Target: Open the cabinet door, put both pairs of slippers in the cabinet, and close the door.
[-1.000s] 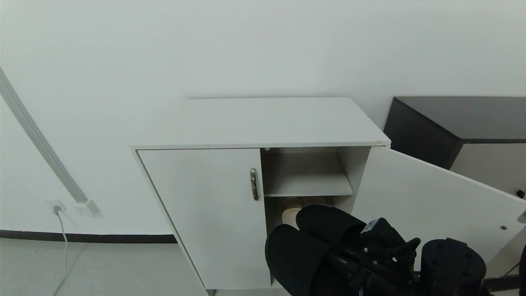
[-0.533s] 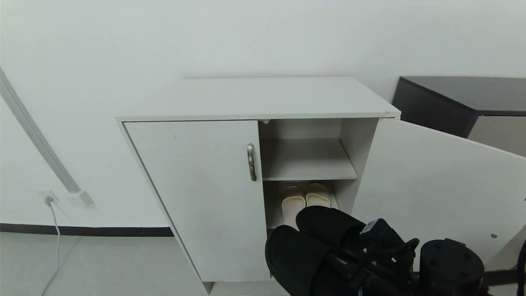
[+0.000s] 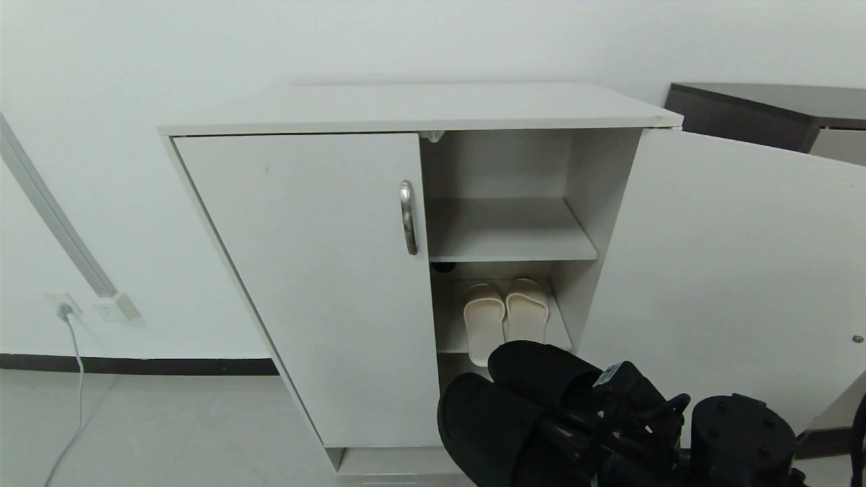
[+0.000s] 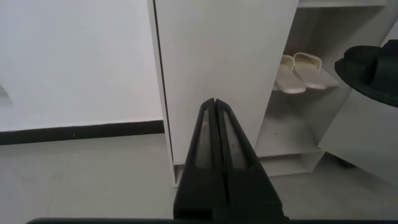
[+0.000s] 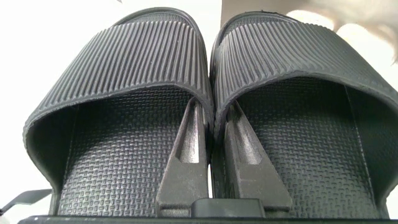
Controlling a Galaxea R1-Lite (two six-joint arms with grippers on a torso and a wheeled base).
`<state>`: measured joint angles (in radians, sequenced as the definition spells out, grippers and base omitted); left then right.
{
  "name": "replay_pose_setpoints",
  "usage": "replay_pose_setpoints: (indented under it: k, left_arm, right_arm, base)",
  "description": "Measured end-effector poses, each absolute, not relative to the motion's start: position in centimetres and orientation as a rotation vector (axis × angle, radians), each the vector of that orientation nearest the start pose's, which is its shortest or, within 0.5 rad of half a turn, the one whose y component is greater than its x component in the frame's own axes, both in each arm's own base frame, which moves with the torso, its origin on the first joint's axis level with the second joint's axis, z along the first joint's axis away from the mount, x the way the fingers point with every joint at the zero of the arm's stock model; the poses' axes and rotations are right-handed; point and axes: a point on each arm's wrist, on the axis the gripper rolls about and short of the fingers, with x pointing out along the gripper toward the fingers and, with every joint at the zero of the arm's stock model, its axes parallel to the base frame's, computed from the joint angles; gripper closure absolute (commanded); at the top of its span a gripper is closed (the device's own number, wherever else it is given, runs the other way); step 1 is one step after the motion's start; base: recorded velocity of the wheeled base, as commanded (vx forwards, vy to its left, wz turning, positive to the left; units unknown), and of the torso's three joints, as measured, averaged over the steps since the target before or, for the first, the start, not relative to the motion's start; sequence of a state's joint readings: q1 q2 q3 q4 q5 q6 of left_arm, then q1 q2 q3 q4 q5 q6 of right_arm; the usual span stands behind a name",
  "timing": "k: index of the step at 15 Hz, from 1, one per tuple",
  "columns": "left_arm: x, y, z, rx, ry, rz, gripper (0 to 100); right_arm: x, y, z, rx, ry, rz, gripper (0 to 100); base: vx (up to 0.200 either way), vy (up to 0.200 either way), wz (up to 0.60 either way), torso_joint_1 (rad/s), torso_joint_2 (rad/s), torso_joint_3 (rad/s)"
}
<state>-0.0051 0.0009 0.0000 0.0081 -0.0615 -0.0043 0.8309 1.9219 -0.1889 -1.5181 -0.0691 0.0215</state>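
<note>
No word, number, brand or sign can be read anywhere in these views. The one label is a small pale sticker (image 3: 612, 370) on the black housing of the right arm (image 3: 737, 433), just behind the black slippers (image 3: 500, 412). Its print is too small to make out.

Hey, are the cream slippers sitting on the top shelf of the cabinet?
No, the cream slippers lie side by side on the shelf just below the top shelf.
</note>
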Motion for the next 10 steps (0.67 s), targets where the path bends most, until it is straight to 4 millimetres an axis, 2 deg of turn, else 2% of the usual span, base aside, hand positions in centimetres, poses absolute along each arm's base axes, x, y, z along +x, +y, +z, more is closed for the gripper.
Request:
replay_pose_setpoints:
  k: [3, 10]
  left_arm:
    - [-2.28, -0.13, 7.47, -0.004, 0.008, -0.066, 100]
    - [-2.28, -0.13, 7.47, -0.005, 0.009, -0.066, 100]
  right_arm:
    - [16.93, 18.31, 7.51, -0.077, 0.207, 0.757, 100]
    - [16.97, 18.36, 7.52, -0.099, 0.196, 0.759, 100]
  base:
    - [0.000, 0.000, 0.00, -0.004, 0.24, 0.232]
    - [0.000, 0.000, 0.00, 0.001, 0.02, 0.011]
